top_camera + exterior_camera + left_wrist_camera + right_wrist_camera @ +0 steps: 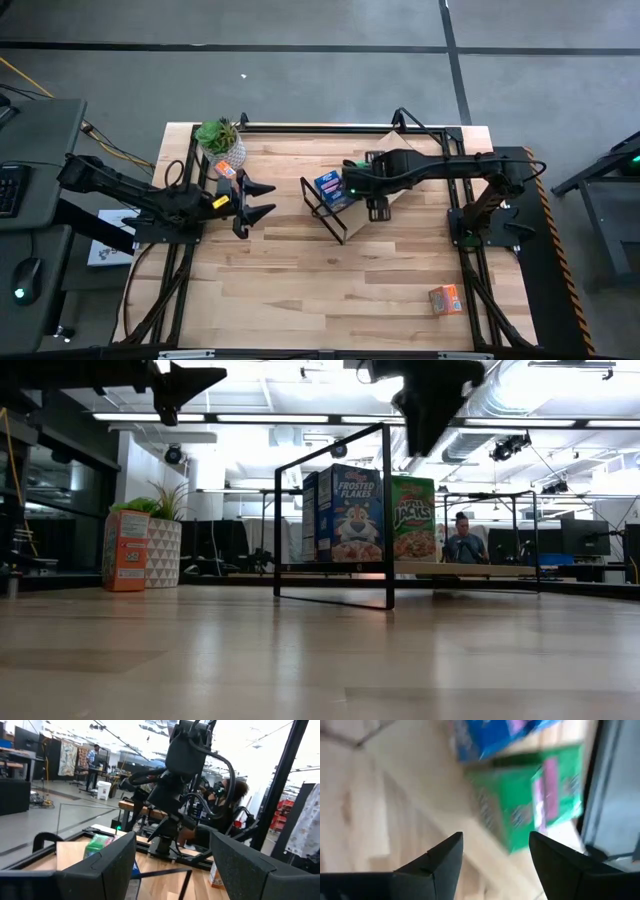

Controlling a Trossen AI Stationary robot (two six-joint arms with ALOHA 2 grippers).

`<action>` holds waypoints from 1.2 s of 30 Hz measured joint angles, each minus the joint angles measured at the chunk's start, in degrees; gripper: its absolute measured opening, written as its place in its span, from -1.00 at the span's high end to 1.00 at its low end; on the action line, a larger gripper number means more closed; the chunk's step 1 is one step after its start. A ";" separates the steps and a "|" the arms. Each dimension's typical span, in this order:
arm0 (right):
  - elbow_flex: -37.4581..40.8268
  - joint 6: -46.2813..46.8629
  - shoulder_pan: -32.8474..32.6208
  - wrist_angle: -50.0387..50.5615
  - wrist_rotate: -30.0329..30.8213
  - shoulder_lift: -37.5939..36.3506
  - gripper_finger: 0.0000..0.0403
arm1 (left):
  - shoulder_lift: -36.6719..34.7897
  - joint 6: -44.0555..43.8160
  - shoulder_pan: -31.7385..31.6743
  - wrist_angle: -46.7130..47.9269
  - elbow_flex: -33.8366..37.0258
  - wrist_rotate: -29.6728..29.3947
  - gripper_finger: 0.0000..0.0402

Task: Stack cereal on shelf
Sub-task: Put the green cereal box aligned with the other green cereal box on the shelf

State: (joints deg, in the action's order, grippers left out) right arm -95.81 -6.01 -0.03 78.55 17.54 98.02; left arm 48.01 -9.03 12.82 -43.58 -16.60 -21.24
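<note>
- Our right end effector (352, 181) hangs above the shelf, fingers spread and holding nothing; our left end effector (262, 199) waits well off to one side over the worktop (320, 290), fingers also spread and empty.
- Directly under the right end effector is the shelf (335, 575), its black frame around a light wood panel.
- On that panel, just below the right fingers, the blue cereal box (347, 515) and the green cereal box (413, 518) stand upright, side by side with a narrow gap between them.
- Just beyond the left end effector, an orange cereal box (126, 550) stands beside the potted plant (160, 535); another orange box (446, 298) lies far from both arms, near the worktop's edge.
- We judge the green box just placed; next, an arm must go to an orange box, straddle it and close.
</note>
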 joint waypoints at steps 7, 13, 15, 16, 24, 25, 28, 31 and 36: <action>0.11 4.28 -1.04 4.12 -4.12 -1.12 0.27 | -0.02 -1.44 0.00 1.68 0.00 0.21 -0.23; 6.42 4.14 -4.30 -1.32 -4.63 -4.82 0.93 | -0.01 -3.92 0.00 3.53 0.00 0.25 -0.23; 12.51 4.78 -5.15 -5.18 -4.53 -7.51 0.92 | -0.01 -4.00 0.00 3.72 0.00 0.25 -0.23; 15.88 5.26 -5.44 -7.05 -4.41 -9.12 0.90 | -0.01 -4.00 0.00 3.71 0.00 0.25 -0.23; 41.30 5.16 -4.13 -37.35 -2.56 -24.08 0.97 | 0.00 -2.87 -0.10 2.41 0.00 -0.31 -0.23; 43.43 4.46 -3.64 -40.53 -2.02 -25.36 0.96 | -0.02 -2.84 -0.11 1.86 0.00 -0.43 -0.23; 48.40 2.87 -1.76 -45.59 -1.05 -27.88 0.99 | -0.01 -2.50 -0.09 1.13 0.00 -0.49 -0.23; 52.02 2.52 0.28 -50.97 -1.25 -29.05 0.99 | -0.02 -1.36 -0.09 0.49 0.00 -0.51 -0.23; 56.39 -0.17 2.72 -59.10 -2.92 -29.07 1.00 | -0.02 -1.29 -0.09 0.65 0.00 -0.56 -0.23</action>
State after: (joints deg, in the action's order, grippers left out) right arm -39.42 -6.18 2.69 19.46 14.62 68.95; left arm 47.99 -10.33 12.73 -42.93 -16.60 -21.80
